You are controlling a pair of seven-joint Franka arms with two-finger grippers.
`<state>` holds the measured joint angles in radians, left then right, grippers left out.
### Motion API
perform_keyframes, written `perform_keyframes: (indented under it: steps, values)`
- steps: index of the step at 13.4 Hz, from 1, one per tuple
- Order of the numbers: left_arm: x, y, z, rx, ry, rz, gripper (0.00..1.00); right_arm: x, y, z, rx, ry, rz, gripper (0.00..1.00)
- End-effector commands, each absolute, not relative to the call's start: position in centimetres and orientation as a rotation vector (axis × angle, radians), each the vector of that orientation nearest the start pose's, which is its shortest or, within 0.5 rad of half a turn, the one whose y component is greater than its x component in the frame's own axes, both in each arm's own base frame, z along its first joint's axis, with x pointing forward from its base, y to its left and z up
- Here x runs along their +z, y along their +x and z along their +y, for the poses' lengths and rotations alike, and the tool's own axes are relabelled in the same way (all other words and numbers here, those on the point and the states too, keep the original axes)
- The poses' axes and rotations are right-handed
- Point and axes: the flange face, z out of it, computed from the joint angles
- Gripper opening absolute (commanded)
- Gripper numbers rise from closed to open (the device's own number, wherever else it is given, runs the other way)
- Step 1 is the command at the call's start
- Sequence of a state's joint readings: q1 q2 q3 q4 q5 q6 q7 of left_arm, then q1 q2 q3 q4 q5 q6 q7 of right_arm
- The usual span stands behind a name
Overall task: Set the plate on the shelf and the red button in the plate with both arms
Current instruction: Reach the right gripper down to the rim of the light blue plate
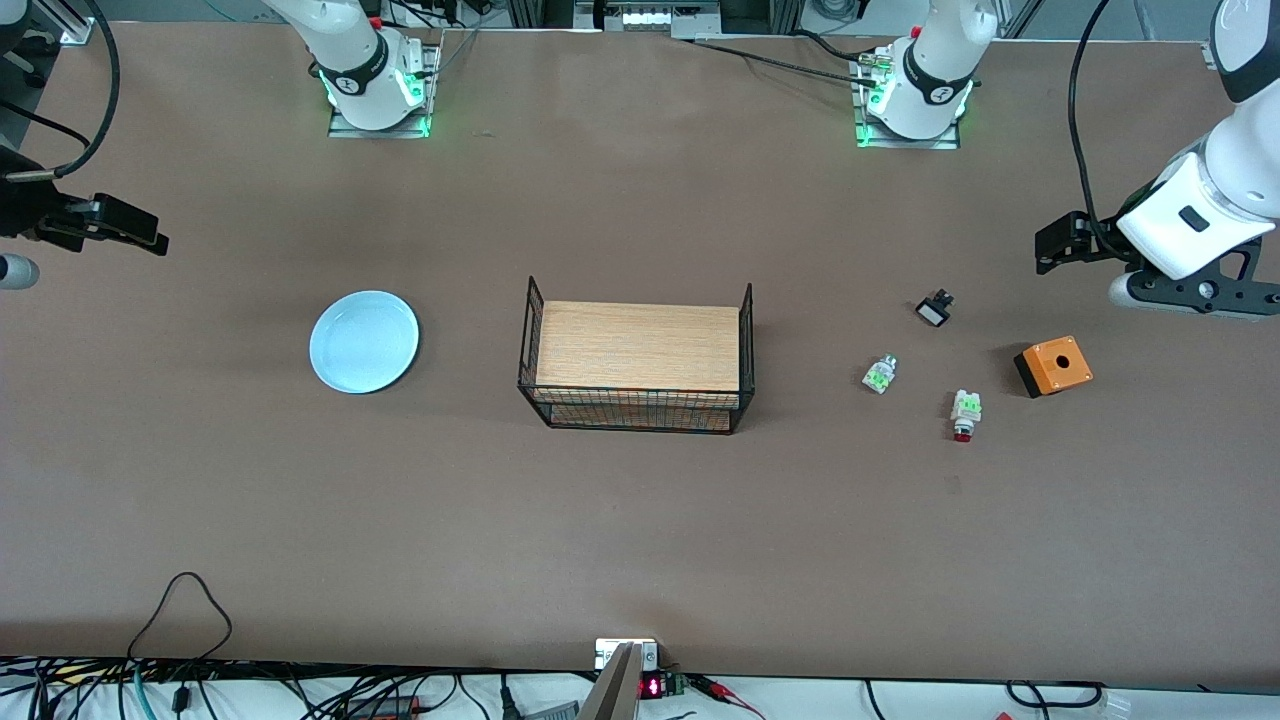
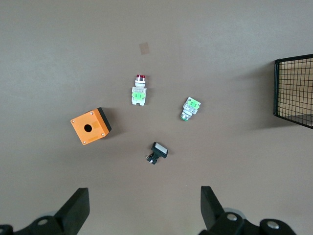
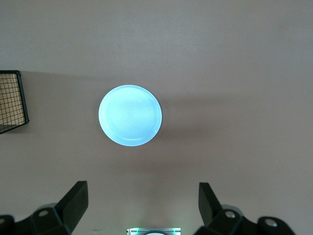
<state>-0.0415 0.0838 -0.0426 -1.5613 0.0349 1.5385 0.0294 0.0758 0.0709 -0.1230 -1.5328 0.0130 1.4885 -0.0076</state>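
Note:
The pale blue plate [image 1: 364, 341] lies flat on the table toward the right arm's end; it also shows in the right wrist view [image 3: 130, 115]. The red button [image 1: 965, 414] lies on its side toward the left arm's end, red cap toward the front camera; it also shows in the left wrist view [image 2: 139, 91]. My left gripper [image 1: 1050, 250] is open and empty, up in the air near the table's end, apart from the small parts [image 2: 144, 196]. My right gripper [image 1: 150, 238] is open and empty, high near the other end [image 3: 142, 190].
A black wire rack with a wooden top [image 1: 636, 365] stands mid-table. Near the red button lie a green-capped button [image 1: 879, 374], a small black-and-white part [image 1: 934, 308] and an orange box with a round hole [image 1: 1053, 366]. Cables run along the front edge.

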Motion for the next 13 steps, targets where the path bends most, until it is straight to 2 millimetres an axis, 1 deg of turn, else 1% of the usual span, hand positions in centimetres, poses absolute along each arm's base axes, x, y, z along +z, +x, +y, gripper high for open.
perform_keyframes:
  steps: [1, 3, 4, 5, 7, 9, 11, 13]
  values:
    - [58.3, 57.3, -4.4, 0.16, -3.085, 0.219, 1.0, 60.2, 55.8, -2.1, 0.162, -3.127, 0.043, 1.0]
    - [58.3, 57.3, -4.4, 0.16, -3.084, 0.219, 1.0, 60.1, 55.8, -1.8, 0.169, -3.125, 0.043, 1.0]
    - [58.4, 57.3, -4.4, 0.155, -3.084, 0.216, 1.0, 59.6, 56.1, -1.7, 0.176, -3.121, 0.038, 1.0]
    - [58.4, 57.3, -4.4, 0.155, -3.084, 0.216, 1.0, 58.9, 56.4, -1.3, 0.195, -3.116, 0.031, 1.0]
    - [58.4, 57.4, -4.4, 0.15, -3.08, 0.219, 1.0, 56.7, 57.6, 0.0, 0.238, -3.118, 0.001, 1.0]
    - [58.5, 57.4, -4.4, 0.145, -3.078, 0.221, 1.0, 53.4, 59.1, 1.1, 0.292, -3.138, -0.011, 1.0]
    - [58.4, 57.4, -4.4, 0.148, -3.08, 0.221, 1.0, 49.8, 60.4, 1.1, 0.368, -3.144, 0.013, 1.0]
    - [58.5, 57.4, -4.4, 0.145, -3.078, 0.221, 1.0, 45.9, 60.5, 0.9, 0.358, -3.146, 0.011, 1.0]
